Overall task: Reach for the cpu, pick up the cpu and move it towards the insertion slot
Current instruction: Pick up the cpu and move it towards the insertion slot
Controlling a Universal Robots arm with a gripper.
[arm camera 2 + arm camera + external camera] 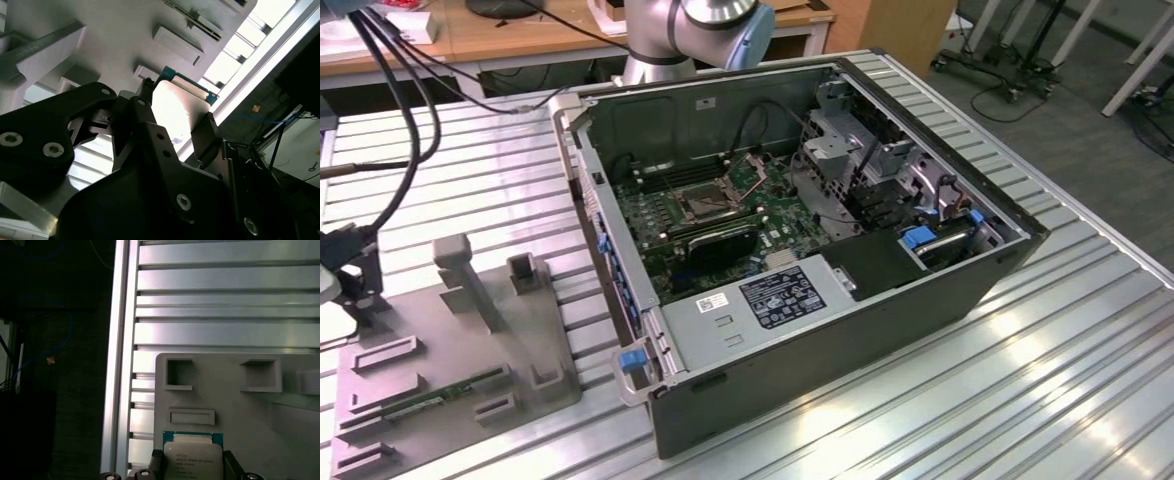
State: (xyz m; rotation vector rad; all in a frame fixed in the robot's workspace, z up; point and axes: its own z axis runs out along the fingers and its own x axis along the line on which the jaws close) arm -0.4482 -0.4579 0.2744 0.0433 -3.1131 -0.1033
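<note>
The black two-fingered end effector (pixel 176 110) is being seen clamped on the small, flat, square, silvery cpu (pixel 179 106), teal-rimmed, one finger against each of two opposite edges. Being square, it has no long axis. Its face is being shown flat to the first wrist view, with small print running finger to finger. It is being held over the grey plastic tray (pixel 240 410) on the ribbed aluminium worktop (pixel 225 305), well apart from the dark, silver-framed insertion slot (pixel 707 205) inside the open black computer case (pixel 881 320).

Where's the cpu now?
In both wrist views the cpu is held in the gripper, over the grey tray at the exterior view's left, beside a rectangular recess.
</note>
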